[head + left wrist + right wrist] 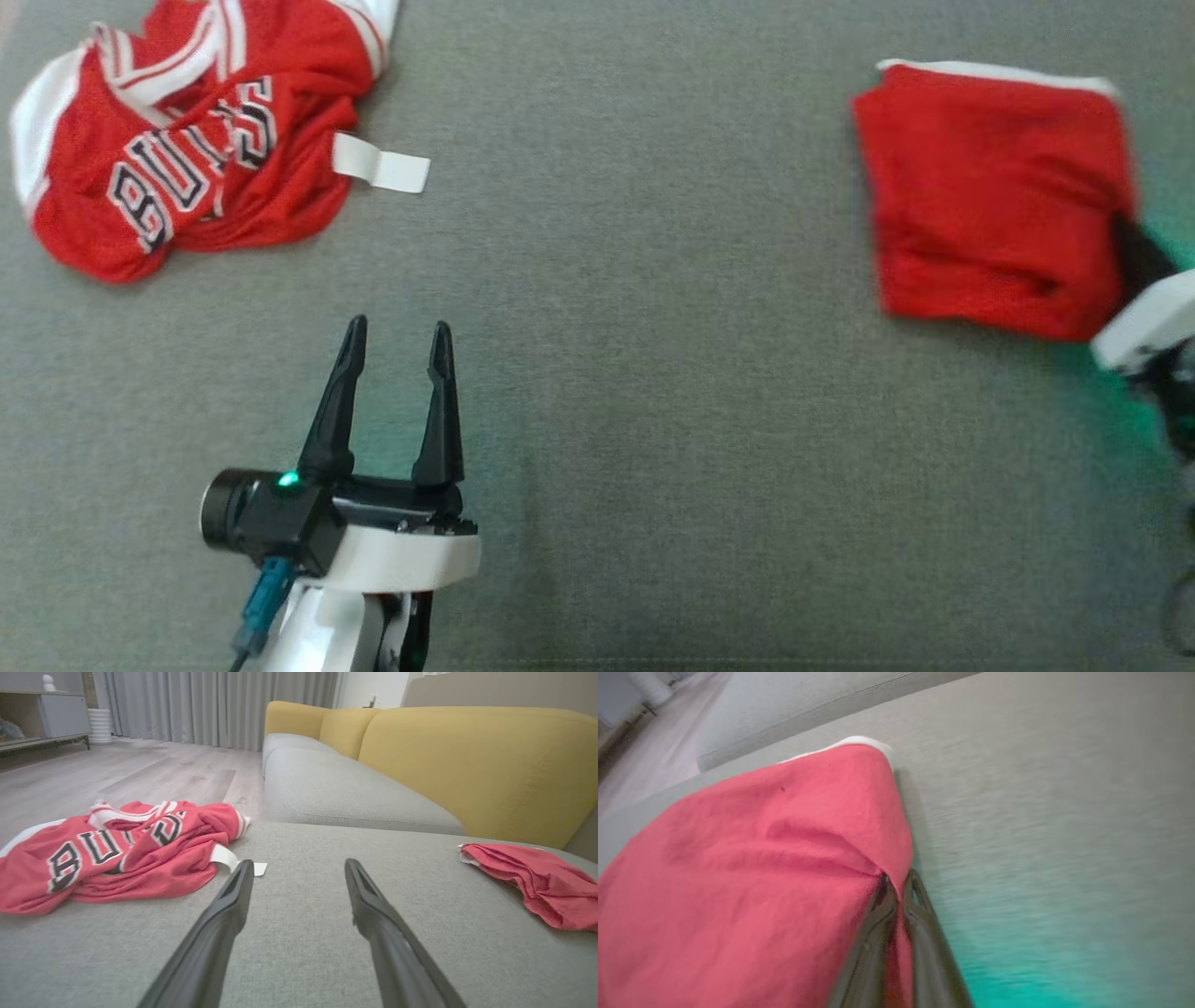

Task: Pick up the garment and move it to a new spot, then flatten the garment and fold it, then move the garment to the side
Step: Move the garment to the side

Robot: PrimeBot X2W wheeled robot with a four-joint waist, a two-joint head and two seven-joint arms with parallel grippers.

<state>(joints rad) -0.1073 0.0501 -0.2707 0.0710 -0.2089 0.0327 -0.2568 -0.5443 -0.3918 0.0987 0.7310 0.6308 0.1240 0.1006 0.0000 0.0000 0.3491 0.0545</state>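
A folded red garment (990,196) with a white edge lies on the grey cushion at the right. My right gripper (1134,257) is at its near right corner. In the right wrist view that gripper (896,882) is shut, with a fold of the garment (761,868) pinched between its fingers. The garment (537,882) also lies at the right of the left wrist view. My left gripper (397,331) stands open over bare cushion at the lower left, its fingers holding nothing. In its own wrist view, the left gripper (299,865) points between the two red cloths.
A crumpled red jersey (187,140) with black and white letters and a white tag (383,168) lies at the far left. The grey cushion (653,373) runs between the cloths. A yellow sofa backrest (467,760) and wooden floor (117,770) lie beyond.
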